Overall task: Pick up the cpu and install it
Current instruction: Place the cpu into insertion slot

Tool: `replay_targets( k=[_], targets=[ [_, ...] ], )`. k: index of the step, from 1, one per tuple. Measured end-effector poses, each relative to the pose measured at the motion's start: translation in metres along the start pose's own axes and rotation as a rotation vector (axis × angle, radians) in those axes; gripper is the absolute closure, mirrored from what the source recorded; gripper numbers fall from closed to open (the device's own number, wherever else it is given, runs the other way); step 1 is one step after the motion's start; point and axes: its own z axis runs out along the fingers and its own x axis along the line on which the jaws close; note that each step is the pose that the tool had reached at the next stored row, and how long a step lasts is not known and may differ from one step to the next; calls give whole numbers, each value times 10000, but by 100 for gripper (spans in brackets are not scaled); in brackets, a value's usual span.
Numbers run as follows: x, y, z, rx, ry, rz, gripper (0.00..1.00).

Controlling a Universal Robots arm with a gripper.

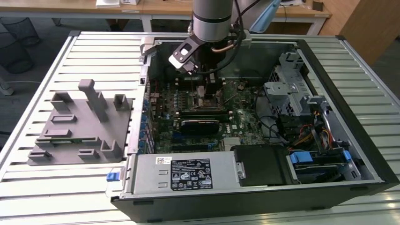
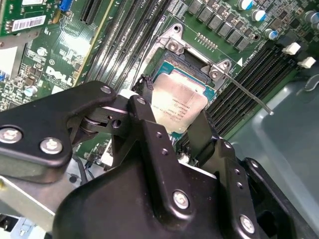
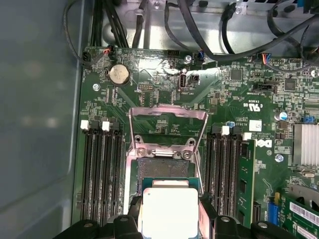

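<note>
The pincer (image 2: 173, 107) is clenching the cpu (image 2: 180, 103) between its fingertips. It is hanging flat, just over the open socket (image 3: 164, 168) beneath the pincer.

The cpu (image 3: 169, 211) is a flat square chip with a silvery-white metal top and a thin darker rim; faint print shows on its face in the second wrist view. It sits top up, pinched at two opposite edges by the black pincer (image 2: 172, 119), over the open socket (image 3: 164, 169). Whether it touches the socket cannot be told.
</note>
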Motion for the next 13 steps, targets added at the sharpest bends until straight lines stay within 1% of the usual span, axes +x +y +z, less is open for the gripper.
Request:
replay_targets(
  k=[4, 10, 13],
  targets=[
    [0, 1, 35, 0, 0, 3, 47],
    [0, 3, 63, 0, -1, 4, 47],
    [0, 8, 95, 0, -1, 13, 47]
  ],
)
